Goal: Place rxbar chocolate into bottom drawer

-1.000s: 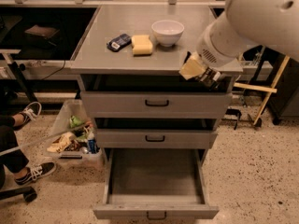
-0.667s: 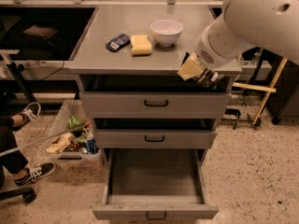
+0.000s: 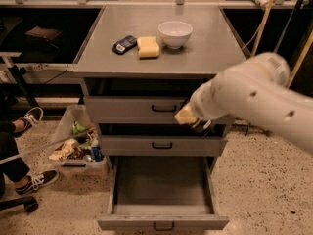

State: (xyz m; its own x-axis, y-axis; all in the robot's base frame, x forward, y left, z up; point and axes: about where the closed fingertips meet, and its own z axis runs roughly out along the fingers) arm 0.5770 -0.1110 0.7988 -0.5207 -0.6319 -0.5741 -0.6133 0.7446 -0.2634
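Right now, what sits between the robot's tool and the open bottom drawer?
In the camera view, the tool hangs before the top drawer; only the front of the middle drawer lies between it and the bottom drawer.

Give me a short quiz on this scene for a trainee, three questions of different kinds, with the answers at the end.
1. Multiple choice: what lies between the packet and the bowl on the table? A) sponge B) mug C) spoon
2. True or false: the bottom drawer is shut.
3. Fill in: the gripper hangs lower than the table, in front of the upper ___.
Key: 1 A. 2 False, it is pulled out. 3 drawers.
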